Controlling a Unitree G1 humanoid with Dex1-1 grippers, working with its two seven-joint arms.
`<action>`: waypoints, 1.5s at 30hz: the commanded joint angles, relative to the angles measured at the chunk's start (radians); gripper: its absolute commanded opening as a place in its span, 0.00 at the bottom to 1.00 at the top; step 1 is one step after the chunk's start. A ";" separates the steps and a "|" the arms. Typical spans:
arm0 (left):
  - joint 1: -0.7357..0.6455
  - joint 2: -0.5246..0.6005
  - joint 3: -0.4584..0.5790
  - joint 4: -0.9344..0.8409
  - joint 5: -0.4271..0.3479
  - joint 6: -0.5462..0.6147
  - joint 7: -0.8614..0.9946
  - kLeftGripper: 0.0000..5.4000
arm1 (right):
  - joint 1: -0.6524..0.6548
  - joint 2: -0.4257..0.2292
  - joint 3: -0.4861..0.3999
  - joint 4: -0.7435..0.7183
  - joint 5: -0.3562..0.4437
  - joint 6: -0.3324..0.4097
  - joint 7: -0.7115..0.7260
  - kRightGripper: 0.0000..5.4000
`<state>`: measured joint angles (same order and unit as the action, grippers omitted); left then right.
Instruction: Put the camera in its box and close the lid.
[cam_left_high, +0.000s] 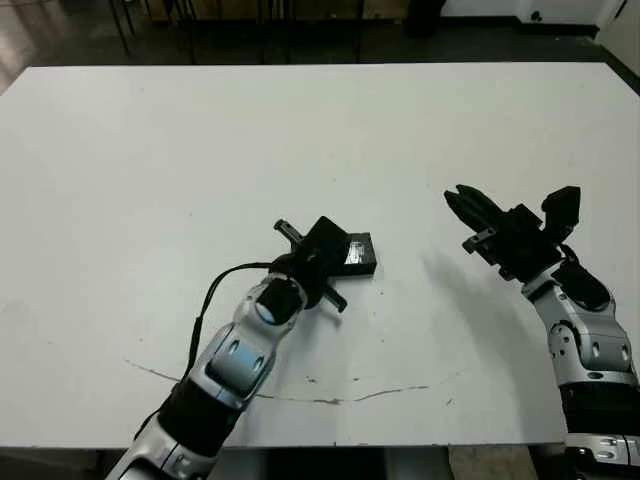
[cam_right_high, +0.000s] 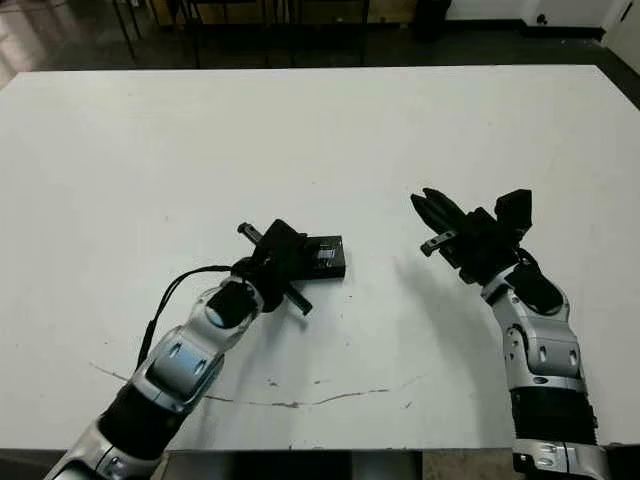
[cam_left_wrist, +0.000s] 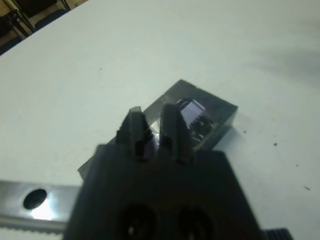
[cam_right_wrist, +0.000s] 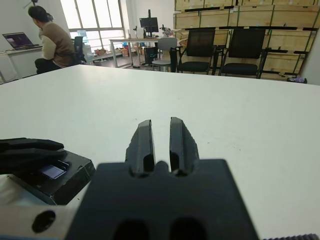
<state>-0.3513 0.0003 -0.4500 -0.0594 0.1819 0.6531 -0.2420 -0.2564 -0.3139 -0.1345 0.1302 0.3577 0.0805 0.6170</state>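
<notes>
The left pincer (cam_left_wrist: 154, 127), its two black fingers nearly together and gripping nothing, presses down on the flat black lid with a glossy strip (cam_left_wrist: 200, 116). That lid sits on the small shallow black box (cam_left_high: 357, 254) near the middle of the white bench (cam_left_high: 300, 140). The box's contents are hidden. No writing on the lid can be read. The right pincer (cam_right_wrist: 160, 140) hovers well apart, clenched and empty. Beyond the bench, a person (cam_right_wrist: 50, 42) sits at a desk.

My white table (cam_left_high: 150, 150) carries one black box (cam_left_high: 358, 255), lid on, lying flat just beyond my left gripper (cam_left_high: 322, 262) and well left of my right gripper (cam_left_high: 510, 218).
</notes>
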 joint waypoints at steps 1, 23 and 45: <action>0.029 0.054 0.006 0.053 -0.047 0.151 -0.099 0.00 | 0.024 -0.012 0.005 -0.005 -0.005 0.024 0.001 0.00; 0.236 0.335 0.376 -0.286 -0.301 -0.388 -0.287 0.00 | 0.148 0.043 0.006 -0.183 0.048 0.114 -0.097 0.00; 0.410 0.049 0.415 0.130 0.010 -1.096 0.287 0.00 | 0.241 0.215 0.104 -0.113 -0.394 -0.390 -0.486 0.00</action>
<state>0.0257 0.0728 -0.0238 0.0275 0.1858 -0.4316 0.0220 -0.0378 -0.1002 -0.0358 -0.0116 0.0038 -0.2788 0.1624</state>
